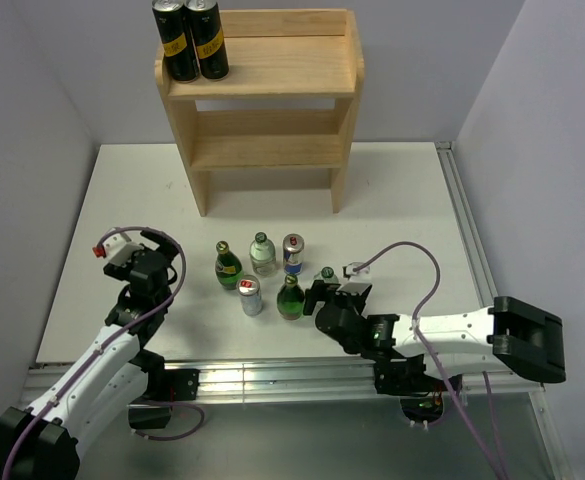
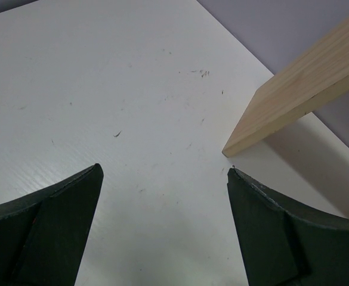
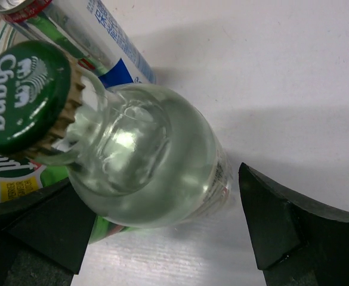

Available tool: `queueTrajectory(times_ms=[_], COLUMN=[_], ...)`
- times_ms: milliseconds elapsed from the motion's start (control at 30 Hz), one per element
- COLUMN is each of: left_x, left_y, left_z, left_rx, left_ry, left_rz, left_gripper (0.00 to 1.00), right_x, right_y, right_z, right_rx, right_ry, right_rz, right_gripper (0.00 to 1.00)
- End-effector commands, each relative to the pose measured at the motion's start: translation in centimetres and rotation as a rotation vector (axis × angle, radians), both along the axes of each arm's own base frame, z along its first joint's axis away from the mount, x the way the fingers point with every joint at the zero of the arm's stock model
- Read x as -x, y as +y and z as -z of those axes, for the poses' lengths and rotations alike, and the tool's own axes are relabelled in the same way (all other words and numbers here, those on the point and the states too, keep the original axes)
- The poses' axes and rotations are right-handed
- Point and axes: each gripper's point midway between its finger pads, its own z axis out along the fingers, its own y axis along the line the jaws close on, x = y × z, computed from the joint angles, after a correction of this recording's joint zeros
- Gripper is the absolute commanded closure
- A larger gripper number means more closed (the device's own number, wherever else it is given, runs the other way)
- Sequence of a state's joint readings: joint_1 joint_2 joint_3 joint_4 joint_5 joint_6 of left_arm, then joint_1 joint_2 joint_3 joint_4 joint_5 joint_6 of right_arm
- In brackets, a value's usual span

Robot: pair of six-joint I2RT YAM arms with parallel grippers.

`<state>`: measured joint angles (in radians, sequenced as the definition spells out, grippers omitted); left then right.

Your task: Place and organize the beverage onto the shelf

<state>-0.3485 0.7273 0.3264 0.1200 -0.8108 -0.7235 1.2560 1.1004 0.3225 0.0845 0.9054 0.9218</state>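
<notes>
Six drinks: standing in a tight cluster on the table (image 1: pixel 112 200) in front of the shelf (image 1: pixel 262 90), none of them shelved.
Two black cans (image 1: pixel 192 38): on the shelf's top tier, at its left end.
Right gripper (image 3: pixel 162 190): fingers spread wide, straddling the clear bottle (image 3: pixel 156 155). There's a gap on one side, so it isn't clamped.
Left gripper (image 2: pixel 162 173): spread, nothing between the fingers, over bare table near the shelf's foot.
Risk, neighbour: the green bottle (image 3: pixel 22 95) sits close to the clear bottle. When you close, the near finger may catch it and tip it into the blue-and-white can (image 3: pixel 102 36) beside it.
Risk, slip: the glass is round and smooth, and likely slick. An off-centre pinch could let it swing or drop on the lift.
Risk, placement: the lower tier looks short for a bottle, so you could clip the neck going in. On top you'd have to clear the low rim.
Shelf look: pale wood, two tiers, solid side panels, with free room right of the black cans.
</notes>
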Motion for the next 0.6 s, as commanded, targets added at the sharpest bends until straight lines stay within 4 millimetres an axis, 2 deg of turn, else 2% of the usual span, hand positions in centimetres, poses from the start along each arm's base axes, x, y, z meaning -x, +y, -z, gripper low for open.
queueTrajectory(times_ms=[0,333,567], left_x=[-0.1,0.4,0.4], left_y=[-0.2,-0.1,-0.1], left_z=[-0.9,-1.2,-1.3], left_rx=[0.011,0.022,0.024], left_ry=[-0.047,-0.071,-0.079], left_rz=[0.008,0.011,0.011], left_gripper=[0.08,0.08,0.08], right_x=[-1.8,-2.9,-3.4], right_y=[0.7,1.5,0.4], right_z=[-2.0,1.0,1.7], right_rx=[-0.078,0.000,0.044], right_ry=[-0.102,-0.136,-0.179], right_rz=[0.080,0.132,0.182], right_gripper=[0.00,0.00,0.00])
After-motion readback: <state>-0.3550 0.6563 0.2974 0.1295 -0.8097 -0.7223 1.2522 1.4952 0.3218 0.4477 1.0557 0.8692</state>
